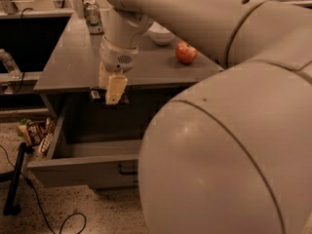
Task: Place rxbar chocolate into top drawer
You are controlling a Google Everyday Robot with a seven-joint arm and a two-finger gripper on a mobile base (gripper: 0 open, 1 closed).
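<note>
My gripper [110, 94] hangs just past the front edge of the grey counter [73, 62], above the open top drawer [83, 167]. It is shut on the rxbar chocolate [95, 94], a small black bar with a white patch showing at its left end beside the cream fingers [115, 87]. The bar is held in the air over the drawer's inside. The drawer is pulled out, and its dark handle [127, 168] shows on the front panel. My own arm hides the drawer's right part.
On the counter stand a soda can [92, 16], a white bowl [161, 33] and a red apple [185, 52]. Colourful snack packets [35, 132] lie on the floor left of the drawer. A black stand and cable [14, 179] are at the lower left.
</note>
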